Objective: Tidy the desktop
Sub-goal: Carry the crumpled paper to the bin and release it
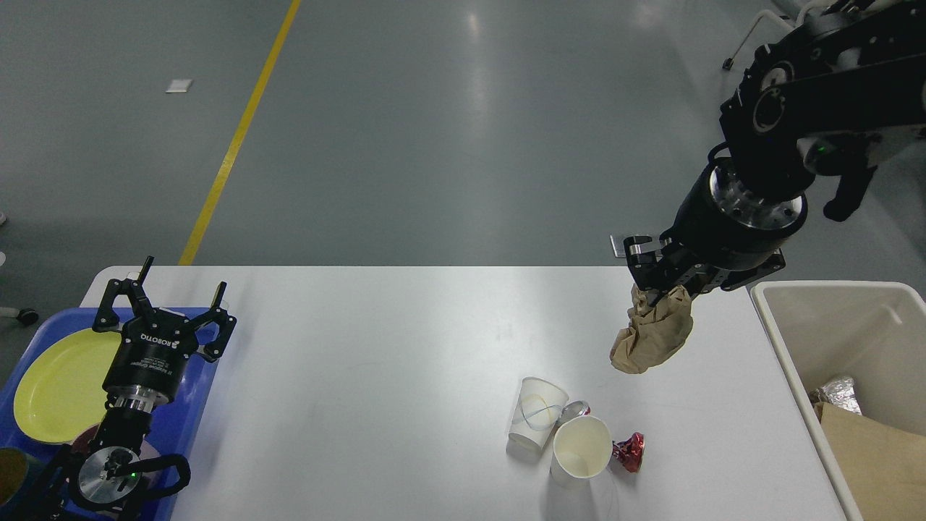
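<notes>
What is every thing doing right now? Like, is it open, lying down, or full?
Right gripper: jaws shut on the crumpled brown paper, held above the desktop.
Left gripper: jaws open, holding nothing, over the blue tray.
Patterned paper cup: lying on its side.
Plain paper cup: standing upright, looks empty.
Red wrapper: crumpled, beside the plain cup.
Beige bin: open, partly filled with rubbish.
Yellow plate: flat on the tray, bare.

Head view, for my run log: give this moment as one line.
right gripper: shut on crumpled brown paper, above desktop | left gripper: open over blue tray | beige bin: right
</notes>
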Controlling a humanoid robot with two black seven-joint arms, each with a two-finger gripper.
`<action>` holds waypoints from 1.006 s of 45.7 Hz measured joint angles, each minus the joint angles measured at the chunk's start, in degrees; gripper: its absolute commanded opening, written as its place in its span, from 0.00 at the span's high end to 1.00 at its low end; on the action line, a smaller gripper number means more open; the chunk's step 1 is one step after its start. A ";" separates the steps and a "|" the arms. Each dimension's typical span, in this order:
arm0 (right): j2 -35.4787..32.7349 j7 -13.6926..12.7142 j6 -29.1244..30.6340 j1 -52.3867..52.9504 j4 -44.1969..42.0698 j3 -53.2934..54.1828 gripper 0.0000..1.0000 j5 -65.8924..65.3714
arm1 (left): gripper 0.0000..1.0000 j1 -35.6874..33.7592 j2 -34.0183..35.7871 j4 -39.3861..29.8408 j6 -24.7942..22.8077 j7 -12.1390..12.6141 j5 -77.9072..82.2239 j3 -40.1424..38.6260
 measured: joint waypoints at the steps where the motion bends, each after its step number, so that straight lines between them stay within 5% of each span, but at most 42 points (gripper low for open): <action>1: -0.17 0.00 -0.05 0.02 0.06 -0.19 1.00 0.02 | 0.04 0.00 0.00 0.00 0.00 0.00 0.00 0.00; 12: -4.76 -0.01 -2.83 0.17 -0.38 -5.97 1.00 0.20 | 0.04 0.00 0.00 0.00 0.00 0.00 0.00 0.00; 24: -18.78 -0.02 -9.30 -4.85 -5.24 -17.66 1.00 -5.58 | 0.04 0.09 0.00 0.00 0.00 -0.08 0.00 0.00; 33: -28.04 -0.09 -13.25 -22.96 -17.33 -15.14 1.00 -9.71 | 0.04 0.09 0.00 0.00 0.00 -0.08 0.00 0.00; 46: -31.74 0.00 -19.00 -58.83 -42.72 4.52 1.00 -9.44 | 0.04 0.09 0.00 0.00 0.00 -0.08 0.00 0.00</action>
